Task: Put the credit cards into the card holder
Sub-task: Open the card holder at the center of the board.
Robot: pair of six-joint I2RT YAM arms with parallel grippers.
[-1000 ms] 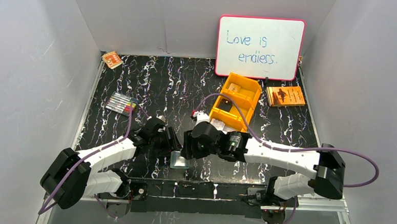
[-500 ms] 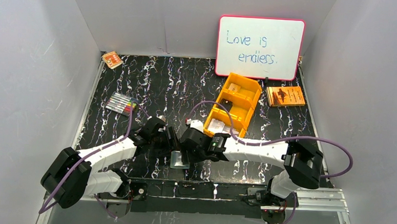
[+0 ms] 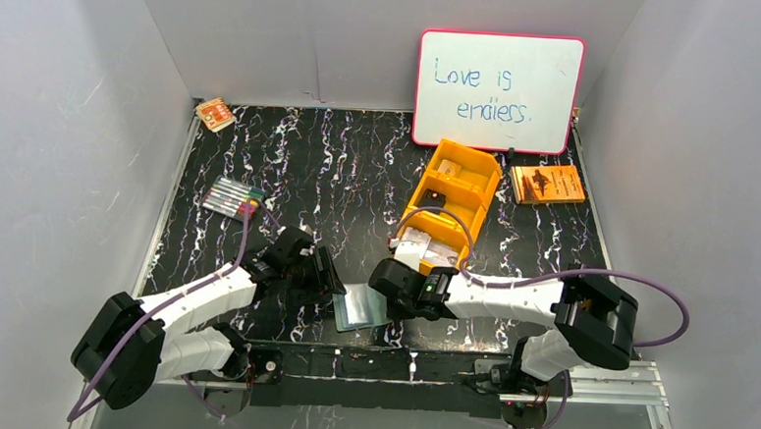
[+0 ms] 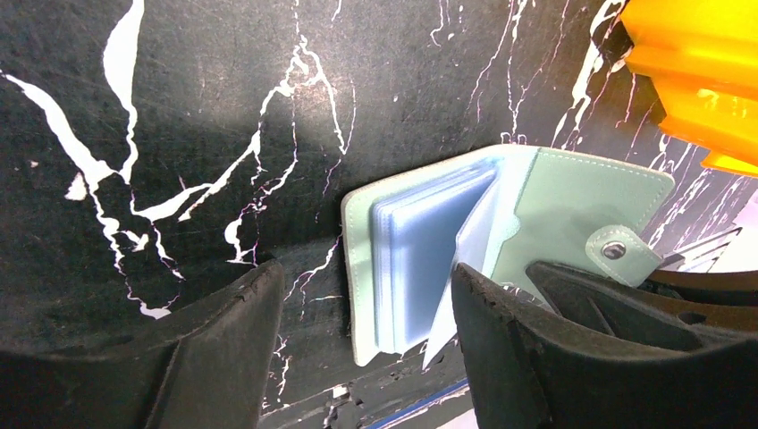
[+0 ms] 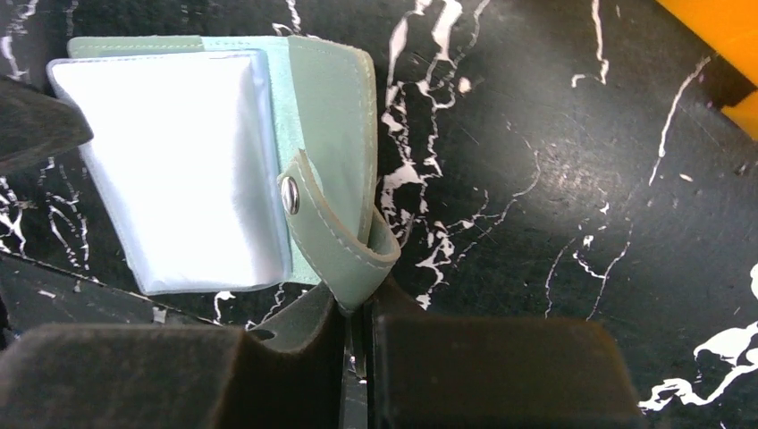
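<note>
Looked into a booth of plain grey walls [image 3: 67, 110] closing off 9, 12 and 3 o'clock. Found a black surface [image 3: 340, 163] veined with white marbling. Noted a pink-edged whiteboard [image 3: 498, 91] propped at 1 o'clock, lettered "Love is endless." Traced the left arm [image 3: 200, 298] and the right arm [image 3: 510, 298] in from 7 and 5 o'clock, converging near 6 o'clock. Picked out an orange tray [image 3: 453, 194] in front of the whiteboard, with pale credit cards [image 3: 424, 248] in its nearest compartment. Spotted an orange booklet [image 3: 547, 183] flat at 2 o'clock beside the tray, a pack of markers [image 3: 233, 198] at 9 o'clock and a small orange packet [image 3: 215, 114] in the 11 o'clock corner. Located the card holder [image 3: 360, 308] at 6 o'clock by the near edge, lying open with clear pockets fanned up. Saw the left jaws spread wide astride its 9 o'clock cover, gripping nothing. Saw the right jaws pinched almost together on its snap strap from the 3 o'clock side.
</note>
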